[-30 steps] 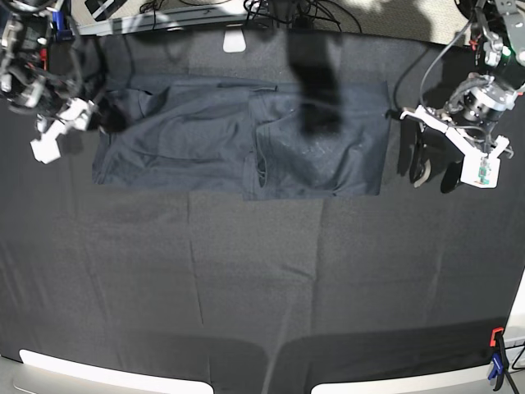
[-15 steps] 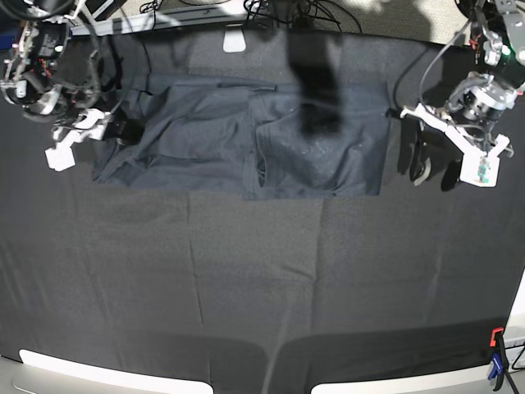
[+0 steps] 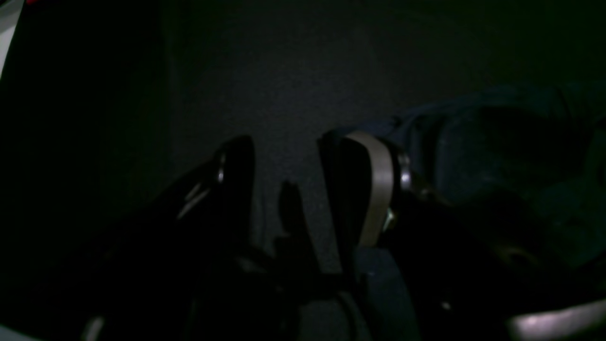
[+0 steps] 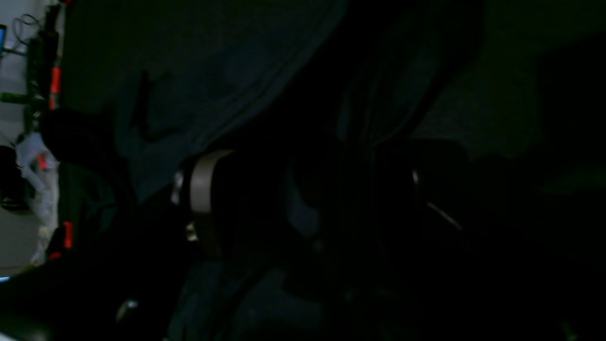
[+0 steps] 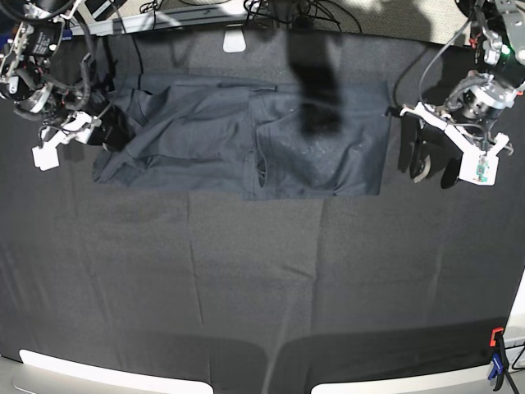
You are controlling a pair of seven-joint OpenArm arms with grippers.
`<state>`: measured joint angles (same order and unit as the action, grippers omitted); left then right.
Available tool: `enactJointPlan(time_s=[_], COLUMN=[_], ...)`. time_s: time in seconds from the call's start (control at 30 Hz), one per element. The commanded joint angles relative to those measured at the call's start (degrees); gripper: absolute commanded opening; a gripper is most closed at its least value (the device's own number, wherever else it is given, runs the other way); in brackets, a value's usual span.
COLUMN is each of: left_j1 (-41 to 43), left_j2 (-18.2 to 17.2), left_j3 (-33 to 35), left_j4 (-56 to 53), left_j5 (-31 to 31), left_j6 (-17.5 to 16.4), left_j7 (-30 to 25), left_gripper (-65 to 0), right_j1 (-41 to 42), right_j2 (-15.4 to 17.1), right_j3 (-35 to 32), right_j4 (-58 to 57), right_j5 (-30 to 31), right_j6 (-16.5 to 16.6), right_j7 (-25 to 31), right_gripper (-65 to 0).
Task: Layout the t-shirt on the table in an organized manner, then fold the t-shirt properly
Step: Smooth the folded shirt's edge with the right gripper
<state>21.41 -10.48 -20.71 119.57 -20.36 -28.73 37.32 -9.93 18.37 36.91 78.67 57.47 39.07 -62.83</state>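
- The t-shirt (image 5: 246,139) lies spread flat on the far half of the worktop (image 5: 262,295), wrinkled, with a lengthwise fold line near its middle and its right portion doubled over.
- The right tool (image 5: 111,131), at the scene's left, sits at the t-shirt's left edge, its jaws spread wide apart; in its wrist view a fold of dark blue cloth (image 4: 303,213) shows between the two fingers, though the picture is too dark to tell whether they press it.
- The left tool (image 5: 433,168), at the scene's right, hangs just beside the t-shirt's right edge, over bare worktop, jaws apart and holding nothing.
- In the left wrist view the two dark fingers (image 3: 236,166) stand separated with black worktop fabric between them, and the shirt's bluish edge (image 3: 473,142) lies to one side.
- An orange and blue clamp (image 5: 496,357) grips the worktop's near right corner.
- A dark shadow band falls across the t-shirt's far right part.
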Motion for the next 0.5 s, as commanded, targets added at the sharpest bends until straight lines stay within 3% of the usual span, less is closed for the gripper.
enactJointPlan(time_s=[0.0, 0.3, 0.47], left_j1=[-0.3, -0.3, -0.3], left_j2=[-0.4, -0.4, -0.4], left_j3=[-0.3, -0.3, -0.3], left_j4=[1.0, 1.0, 1.0], left_j5=[-0.7, -0.7, -0.7], left_j6=[-0.1, -0.2, -0.2], left_j7=[-1.7, -1.7, -1.7], left_gripper=[-35.4, -35.4, -35.4], right_j1=[0.7, 0.7, -0.5], right_j2=[0.4, -5.1, -5.4], right_j3=[0.3, 0.2, 0.2], right_j4=[0.7, 0.7, 0.7], right_j5=[2.0, 6.2, 6.3], right_j6=[0.9, 0.9, 0.9], right_j7=[1.1, -1.9, -2.1], right_gripper=[-23.5, -23.5, -23.5])
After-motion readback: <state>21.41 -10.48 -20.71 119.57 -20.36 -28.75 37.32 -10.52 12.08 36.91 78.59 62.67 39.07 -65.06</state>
